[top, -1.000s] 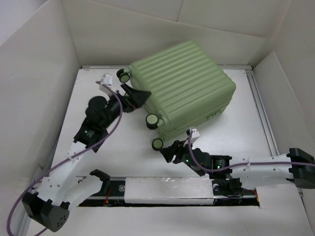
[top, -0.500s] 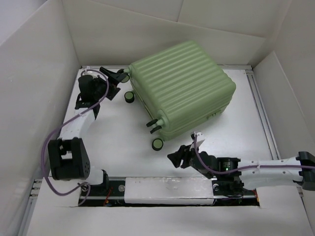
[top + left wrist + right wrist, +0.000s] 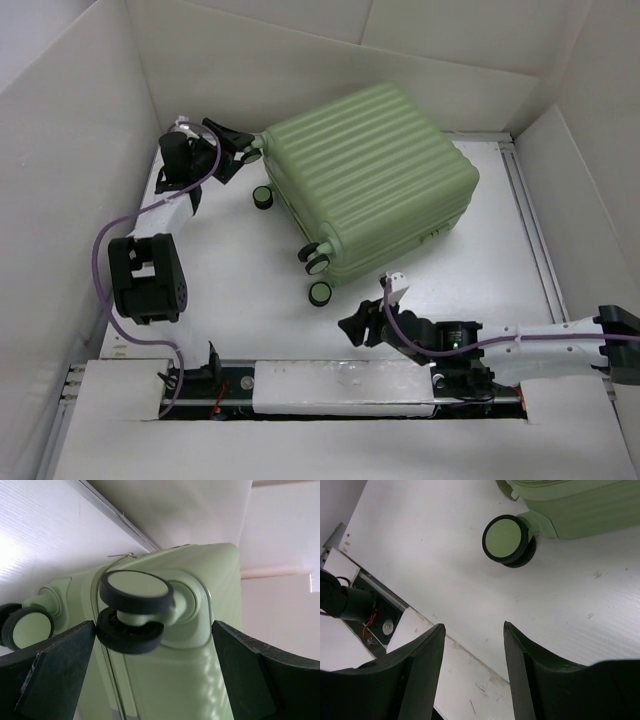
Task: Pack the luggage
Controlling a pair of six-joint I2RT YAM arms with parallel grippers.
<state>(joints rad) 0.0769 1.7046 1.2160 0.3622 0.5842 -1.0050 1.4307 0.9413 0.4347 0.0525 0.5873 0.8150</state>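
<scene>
**Top external view.** The luggage (image 3: 370, 180) lies closed on its broad side at the far middle of the white table (image 3: 230, 260), turned at an angle. It is a pale green hard shell, ribbed across the upper face. Its wheeled end faces the left and the near side. Four casters show along that end (image 3: 262, 196), (image 3: 318, 262), (image 3: 320, 292). The left gripper (image 3: 243, 152) is at the far-left corner of the case, fingers spread wide to either side of the corner caster. The right gripper (image 3: 352, 328) is low over the table, just near of the nearest caster and apart from it.

**Left wrist view.** The corner caster (image 3: 136, 611) is a twin wheel, black tyres with pale green hubs, on a green swivel stem set into the shell (image 3: 190, 680). It sits between the two dark fingers (image 3: 55, 670), with daylight on both sides. The left gripper grips nothing. A second caster (image 3: 27, 627) shows at the left edge.

**Right wrist view.** The fingers (image 3: 425, 675) stand partly apart with only bare table between them, nothing held. The near caster (image 3: 507, 540) lies ahead of the fingertips, well clear, under the bottom edge of the case (image 3: 580, 505).
</scene>
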